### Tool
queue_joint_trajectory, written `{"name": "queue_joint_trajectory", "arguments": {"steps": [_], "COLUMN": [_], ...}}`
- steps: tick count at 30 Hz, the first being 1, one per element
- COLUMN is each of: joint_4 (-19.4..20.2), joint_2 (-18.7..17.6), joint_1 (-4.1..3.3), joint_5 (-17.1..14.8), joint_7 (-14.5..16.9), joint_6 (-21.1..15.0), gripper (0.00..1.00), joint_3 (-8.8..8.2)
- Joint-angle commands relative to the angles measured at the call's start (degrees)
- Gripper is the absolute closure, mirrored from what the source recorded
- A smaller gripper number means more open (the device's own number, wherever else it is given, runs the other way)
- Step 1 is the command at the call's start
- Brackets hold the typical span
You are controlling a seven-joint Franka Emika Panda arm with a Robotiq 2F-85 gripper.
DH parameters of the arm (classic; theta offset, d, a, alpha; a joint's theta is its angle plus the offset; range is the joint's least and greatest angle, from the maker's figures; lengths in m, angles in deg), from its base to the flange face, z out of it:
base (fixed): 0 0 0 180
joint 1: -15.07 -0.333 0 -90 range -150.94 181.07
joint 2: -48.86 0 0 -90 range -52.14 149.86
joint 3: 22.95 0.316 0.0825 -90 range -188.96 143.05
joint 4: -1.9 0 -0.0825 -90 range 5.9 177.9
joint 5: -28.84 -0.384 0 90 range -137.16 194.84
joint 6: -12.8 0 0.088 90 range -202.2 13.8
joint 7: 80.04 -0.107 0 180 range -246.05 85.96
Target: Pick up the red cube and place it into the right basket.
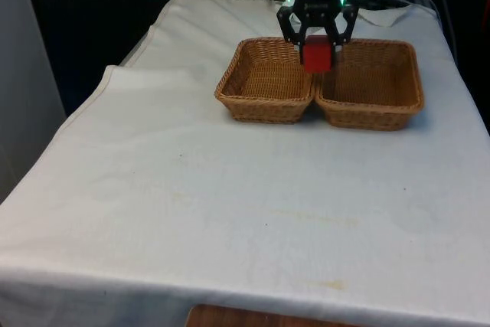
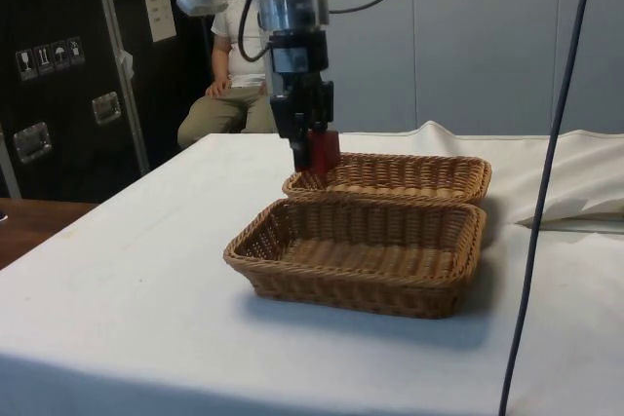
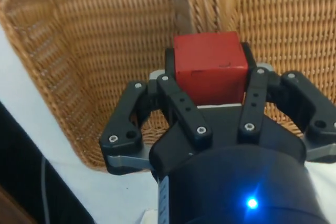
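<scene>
My gripper (image 1: 317, 45) is shut on the red cube (image 1: 317, 54) and holds it in the air. The cube hangs over the seam where two wicker baskets meet, near their front rims. The left basket (image 1: 264, 102) and the right basket (image 1: 367, 106) stand side by side, touching. From the side, the red cube (image 2: 323, 151) sits just above the far basket's rim (image 2: 409, 160), beyond the near basket (image 2: 351, 284). In the wrist view the red cube (image 3: 210, 66) is clamped between the fingers (image 3: 177, 98), with one basket (image 3: 79, 51) and the other basket (image 3: 283, 24) below.
A person (image 2: 229, 85) sits behind the table in the side view. A dark cable (image 2: 546, 172) hangs down past the baskets there. White cloth (image 1: 230, 212) stretches from the baskets to the table's front edge.
</scene>
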Motion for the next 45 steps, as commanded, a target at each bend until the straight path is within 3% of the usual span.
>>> {"name": "queue_joint_trajectory", "arguments": {"steps": [1, 12, 29, 30, 37, 39, 40, 45], "joint_4": [1.43, 6.82, 9.80, 9.40, 12.09, 11.92, 12.61, 12.78], "joint_2": [0.69, 2.12, 1.83, 2.06, 0.11, -0.23, -0.80, -1.89], "joint_1": [0.06, 0.29, 0.57, 0.46, 0.57, 0.46, 0.52, 0.46], "joint_5": [0.80, 0.52, 0.34, 0.06, -0.97, -0.23, -1.26, -0.74], "joint_7": [0.17, 4.41, 11.86, 11.57, 13.64, 13.12, 13.75, 13.35], "joint_6": [-1.15, -3.84, -5.44, -4.41, -10.03, -9.57, -11.63, -13.01], "gripper": [0.97, 0.97, 0.97, 0.97, 0.97, 0.97, 0.97, 0.97], "joint_3": [-0.46, -2.92, -7.62, -7.51, -7.79, -8.02, -7.62, -7.62]}}
